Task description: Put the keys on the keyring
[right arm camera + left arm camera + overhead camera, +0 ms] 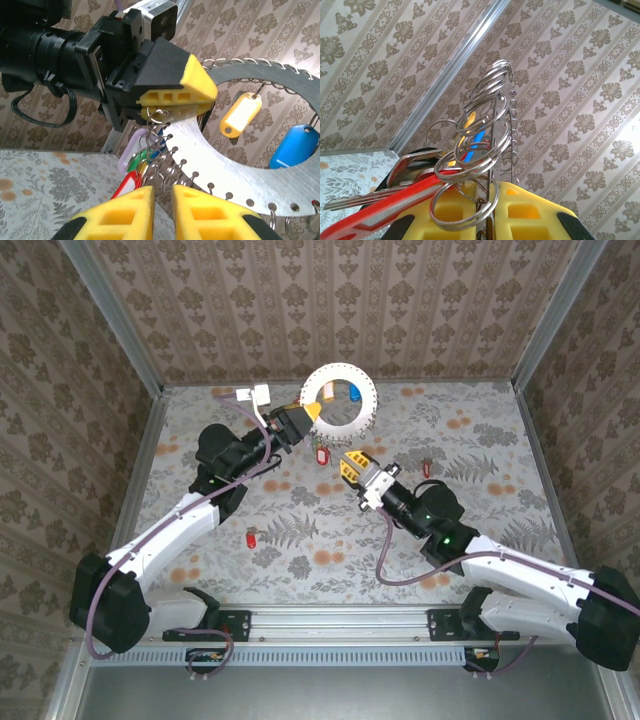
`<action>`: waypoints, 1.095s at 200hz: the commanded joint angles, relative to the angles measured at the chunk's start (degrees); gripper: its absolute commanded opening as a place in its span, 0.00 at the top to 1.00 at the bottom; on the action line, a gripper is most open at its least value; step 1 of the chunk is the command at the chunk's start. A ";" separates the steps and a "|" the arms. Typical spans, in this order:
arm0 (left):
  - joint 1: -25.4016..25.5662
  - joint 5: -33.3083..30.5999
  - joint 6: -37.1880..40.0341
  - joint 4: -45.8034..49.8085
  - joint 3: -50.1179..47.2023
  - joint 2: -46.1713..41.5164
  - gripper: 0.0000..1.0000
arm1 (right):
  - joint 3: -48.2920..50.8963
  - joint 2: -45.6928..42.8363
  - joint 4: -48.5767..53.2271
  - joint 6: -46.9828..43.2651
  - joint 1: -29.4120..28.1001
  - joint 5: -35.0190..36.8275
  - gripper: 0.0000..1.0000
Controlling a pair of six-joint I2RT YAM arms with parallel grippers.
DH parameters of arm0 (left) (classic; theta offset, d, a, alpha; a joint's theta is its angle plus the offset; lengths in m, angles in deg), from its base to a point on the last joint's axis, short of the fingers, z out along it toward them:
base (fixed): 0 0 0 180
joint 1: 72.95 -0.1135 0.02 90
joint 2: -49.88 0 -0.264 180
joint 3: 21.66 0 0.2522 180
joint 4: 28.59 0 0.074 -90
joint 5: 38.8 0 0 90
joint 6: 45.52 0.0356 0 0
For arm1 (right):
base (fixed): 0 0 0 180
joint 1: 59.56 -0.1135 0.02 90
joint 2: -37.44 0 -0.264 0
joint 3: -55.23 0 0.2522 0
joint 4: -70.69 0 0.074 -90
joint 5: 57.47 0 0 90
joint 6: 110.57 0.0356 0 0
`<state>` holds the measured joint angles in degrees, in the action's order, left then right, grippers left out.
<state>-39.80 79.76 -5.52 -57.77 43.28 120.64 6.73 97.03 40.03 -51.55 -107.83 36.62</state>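
Left gripper (306,417) is clamping its jaws shut on the toothed rim of the keyring (366,405). It is holding the pale ring raised above the desk (480,540) at 12 o'clock in the overhead view, close to the back wall. The grip is sitting at about 8 o'clock on the ring.

From the right wrist, the left gripper (207,100) is biting the keyring (225,165) edge. A yellow tag (241,116) and a blue tag (295,145) are hanging inside the wide hole. A bunch of coloured tags (137,162) and split rings (160,172) is dangling below the grip.

Right gripper (350,462) is hovering at 6 o'clock from the ring. Its jaws (162,192) are standing a narrow slit apart, with the split rings just past the tips. Nothing appears to be pinched between them, though the crowding there is making that hard to confirm.

Loose keys are lying flat on the desk. The nearest red key (322,455) is hanging from the keyring, just beside the right jaws at 9 o'clock. A second red key (426,468) is lying near them at 3 o'clock. A third red key (250,538) is lying well apart at 7 o'clock, beside the left arm. Bare desk is stretching toward the right wall at 3 o'clock.
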 commanded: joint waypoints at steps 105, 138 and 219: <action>1.15 -3.78 -0.98 -4.08 -1.75 -3.62 1.00 | -2.62 5.62 -4.44 3.54 -0.35 4.47 0.78; 1.22 -3.69 -0.89 -4.14 -1.70 -3.66 1.00 | -2.43 6.05 -4.73 3.60 -0.35 4.87 0.78; 1.31 -3.64 -0.98 -4.13 -1.70 -3.70 1.00 | -3.75 7.19 -5.13 4.26 -0.34 4.17 0.78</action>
<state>-38.79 76.65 -6.07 -57.31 41.20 119.13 5.09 103.52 37.06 -48.82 -107.83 39.86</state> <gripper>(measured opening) 0.103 0.209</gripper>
